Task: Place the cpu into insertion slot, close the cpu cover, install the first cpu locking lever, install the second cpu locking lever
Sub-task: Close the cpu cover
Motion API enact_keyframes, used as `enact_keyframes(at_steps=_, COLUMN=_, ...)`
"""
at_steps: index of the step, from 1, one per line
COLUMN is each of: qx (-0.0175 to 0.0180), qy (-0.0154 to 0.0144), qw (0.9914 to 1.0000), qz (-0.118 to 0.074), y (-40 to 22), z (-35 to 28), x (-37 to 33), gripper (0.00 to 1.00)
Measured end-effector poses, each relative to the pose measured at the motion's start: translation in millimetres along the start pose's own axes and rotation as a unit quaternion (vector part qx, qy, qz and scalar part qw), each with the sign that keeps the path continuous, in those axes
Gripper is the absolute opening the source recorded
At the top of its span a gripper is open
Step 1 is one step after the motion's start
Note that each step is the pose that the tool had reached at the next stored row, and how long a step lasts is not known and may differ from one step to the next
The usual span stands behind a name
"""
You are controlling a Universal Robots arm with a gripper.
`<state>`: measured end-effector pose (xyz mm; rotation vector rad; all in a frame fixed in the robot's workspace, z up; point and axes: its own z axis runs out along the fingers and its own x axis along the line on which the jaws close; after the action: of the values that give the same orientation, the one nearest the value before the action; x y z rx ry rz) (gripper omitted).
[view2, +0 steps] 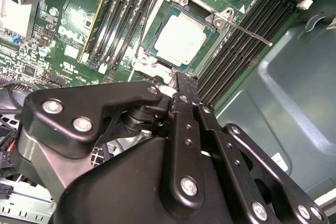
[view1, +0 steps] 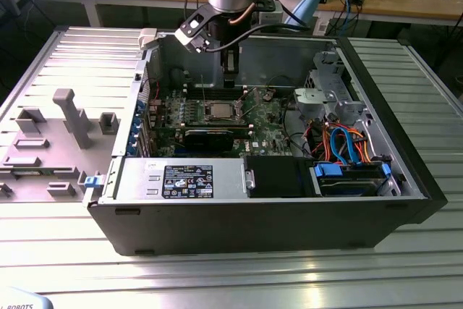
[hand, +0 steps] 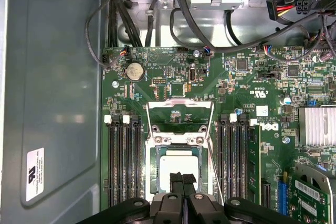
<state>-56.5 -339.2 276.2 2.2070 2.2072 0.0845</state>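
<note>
The cpu (hand: 179, 167), a silver-grey square chip, lies in the insertion slot (hand: 155, 174) on the green board; both wrist views show it, cpu (view2: 180, 39) in slot (view2: 212, 40). The cpu cover (hand: 180, 105), a thin silver frame, is swung open and lies past the slot's far edge. One thin locking lever (view2: 252, 32) sticks out free beside the slot, also seen as a lever (hand: 212, 157) along the slot's side. My gripper (hand: 182, 180) hangs just over the chip's near edge, fingers pressed together with nothing held. From outside, the gripper (view1: 230, 70) hovers above the slot (view1: 219, 111).
Long black memory slots (hand: 123, 161) flank the socket on both sides. A silver heatsink (hand: 317, 125) and cables (hand: 210, 35) crowd the board's other end. The case wall (view1: 155, 63), drive cage (view1: 329, 95) and power supply (view1: 188, 179) hem in the motherboard.
</note>
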Motion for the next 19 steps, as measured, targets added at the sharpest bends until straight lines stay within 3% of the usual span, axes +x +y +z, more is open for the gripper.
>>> enact_keyframes(at_steps=10, qx=0.0000, qy=0.0000, qw=1.00000, qz=0.000, y=0.2, z=-0.3, x=0.1, gripper=0.11)
enact_keyframes(at_steps=14, qx=-0.0001, qy=0.0001, qw=1.00000, qz=0.000, y=1.1, z=-8.4, x=0.2, gripper=0.11)
enact_keyframes(at_steps=19, qx=0.0009, qy=0.0000, qw=1.00000, qz=0.000, y=12.5, z=-7.6, x=0.1, gripper=0.11)
